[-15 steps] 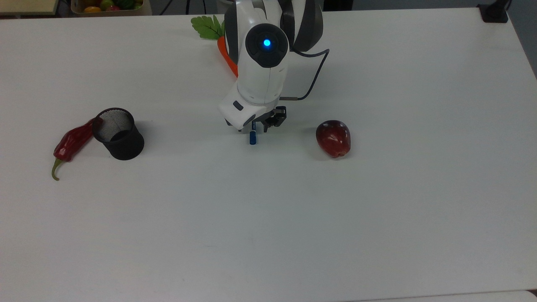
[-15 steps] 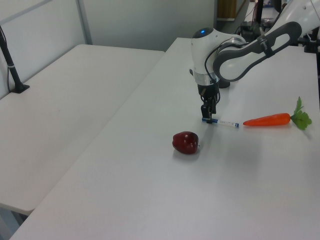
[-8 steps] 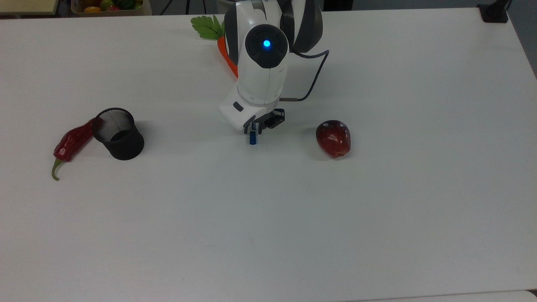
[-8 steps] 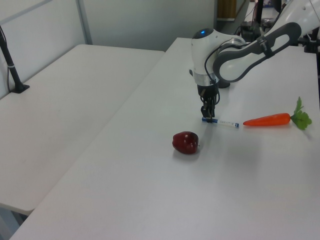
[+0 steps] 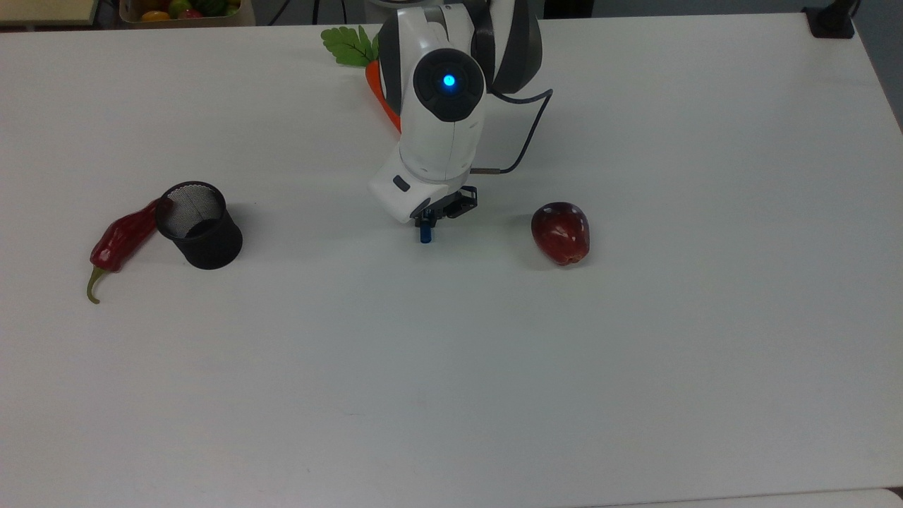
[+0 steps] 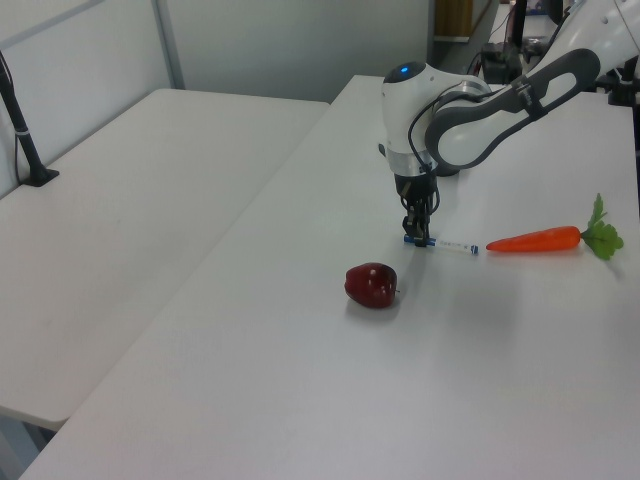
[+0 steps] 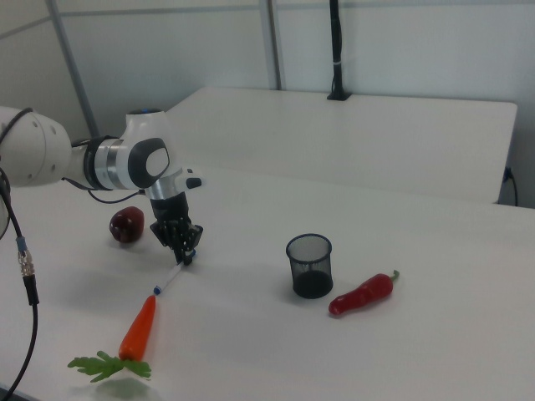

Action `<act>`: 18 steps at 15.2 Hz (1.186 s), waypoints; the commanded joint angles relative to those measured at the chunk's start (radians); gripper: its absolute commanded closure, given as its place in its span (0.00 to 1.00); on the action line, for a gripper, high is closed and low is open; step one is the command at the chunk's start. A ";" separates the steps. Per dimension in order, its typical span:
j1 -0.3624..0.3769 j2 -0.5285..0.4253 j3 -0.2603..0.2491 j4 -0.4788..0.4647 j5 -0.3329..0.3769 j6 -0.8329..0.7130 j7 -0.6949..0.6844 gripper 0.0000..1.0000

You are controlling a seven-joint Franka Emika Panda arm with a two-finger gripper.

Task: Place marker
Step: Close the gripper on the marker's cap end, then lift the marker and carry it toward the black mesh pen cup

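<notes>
The marker (image 5: pixel 425 235) lies flat on the white table (image 5: pixel 451 367), its blue cap poking out below my gripper (image 5: pixel 427 224). In the left view the marker's white body (image 6: pixel 455 246) runs from my gripper (image 6: pixel 421 237) toward the carrot. In the right view the marker (image 7: pixel 170 278) stretches from my gripper (image 7: pixel 187 253) down to the carrot's tip. My gripper points straight down, with its fingers drawn in around the marker's cap end at table level.
A black mesh cup (image 5: pixel 200 224) stands at the top view's left with a red chili (image 5: pixel 120 240) against it. A dark red apple (image 5: pixel 561 232) lies to the top view's right of my gripper. The orange carrot (image 5: pixel 381 99) lies behind, partly under the arm.
My fingers have narrowed around the marker's cap end and the hand has settled slightly lower. The marker has not shifted on the table.
</notes>
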 commanded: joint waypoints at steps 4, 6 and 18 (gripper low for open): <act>0.012 -0.027 -0.006 -0.011 -0.009 0.019 -0.004 0.94; 0.010 -0.064 -0.006 -0.008 -0.003 -0.010 0.003 0.94; -0.029 -0.276 -0.018 0.117 0.011 -0.271 0.010 0.94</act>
